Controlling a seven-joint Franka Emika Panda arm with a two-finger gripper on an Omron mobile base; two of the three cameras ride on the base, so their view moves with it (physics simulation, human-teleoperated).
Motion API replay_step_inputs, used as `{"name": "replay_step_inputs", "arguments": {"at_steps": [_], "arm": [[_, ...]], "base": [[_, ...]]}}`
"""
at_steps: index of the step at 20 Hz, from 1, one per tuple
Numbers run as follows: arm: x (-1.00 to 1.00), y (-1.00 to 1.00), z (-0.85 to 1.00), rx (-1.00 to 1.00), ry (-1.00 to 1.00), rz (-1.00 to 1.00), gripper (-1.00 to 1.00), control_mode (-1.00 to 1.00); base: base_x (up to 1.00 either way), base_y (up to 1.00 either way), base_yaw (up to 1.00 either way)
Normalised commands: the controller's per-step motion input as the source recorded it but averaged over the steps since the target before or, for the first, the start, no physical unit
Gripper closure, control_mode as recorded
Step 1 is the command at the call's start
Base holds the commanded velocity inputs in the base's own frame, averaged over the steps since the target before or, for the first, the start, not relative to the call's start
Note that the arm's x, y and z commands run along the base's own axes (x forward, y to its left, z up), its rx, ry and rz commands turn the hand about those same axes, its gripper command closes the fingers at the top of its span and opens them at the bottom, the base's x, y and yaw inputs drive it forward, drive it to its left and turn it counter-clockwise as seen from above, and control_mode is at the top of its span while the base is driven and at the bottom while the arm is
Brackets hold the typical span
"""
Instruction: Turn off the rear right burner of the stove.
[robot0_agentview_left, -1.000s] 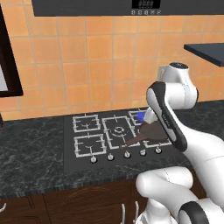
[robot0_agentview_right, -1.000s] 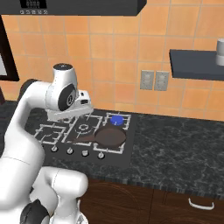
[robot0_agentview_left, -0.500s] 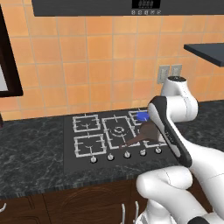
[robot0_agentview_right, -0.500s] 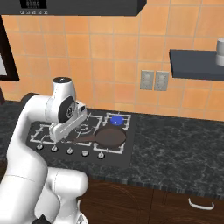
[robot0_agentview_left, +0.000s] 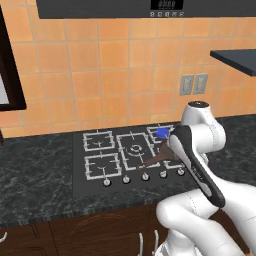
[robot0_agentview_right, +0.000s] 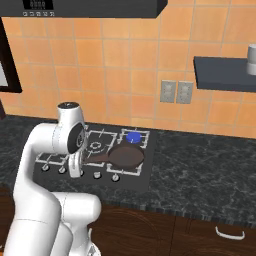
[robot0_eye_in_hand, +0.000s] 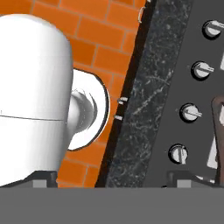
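The rear right burner (robot0_agentview_left: 162, 133) glows with a bright blue disc at the back right corner of the stove (robot0_agentview_left: 95, 172), next to the orange tiled wall; from the other side the same blue spot (robot0_agentview_right: 133, 137) sits just behind a dark brown pan (robot0_agentview_right: 125, 156) that rests on the front right grate, its handle reaching left toward the middle burner (robot0_agentview_left: 135, 149). Along the stove's front edge runs a row of small silver knobs (robot0_agentview_left: 145, 176) — the hand view shows four of them (robot0_eye_in_hand: 190, 112) on the black glass, beside the speckled dark counter (robot0_eye_in_hand: 131, 113), with the pan's brown handle (robot0_eye_in_hand: 218, 127) at the frame's right edge. The gripper (robot0_eye_in_hand: 111, 176) hangs low over that front edge, its two dark tips set wide apart at the bottom of the hand view, nothing between them. Two wall sockets (robot0_agentview_right: 176, 92) sit on the tiles above the counter, and a dark shelf (robot0_agentview_right: 225, 74) juts out to the right.
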Motion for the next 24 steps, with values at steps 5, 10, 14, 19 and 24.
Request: {"name": "replay_step_inputs", "arguments": {"at_steps": [5, 10, 14, 19, 24], "arm": [[-0.06, -0.01, -0.41, 0.00, 0.00, 0.41, -1.00, -1.00], [0.00, 0.00, -0.26, 0.00, 0.00, 0.07, -1.00, -1.00], [0.11, 0.00, -0.19, 0.00, 0.00, 0.00, -1.00, -1.00], [0.27, -0.01, -0.08, 0.01, 0.00, 0.00, -1.00, -1.00], [0.28, -0.10, -0.23, 0.01, 0.00, 0.00, -1.00, -1.00]], "base": [[0.00, 0.00, 0.00], [0.00, 0.00, 0.00], [0.00, 0.00, 0.00], [0.00, 0.00, 0.00], [0.00, 0.00, 0.00]]}}
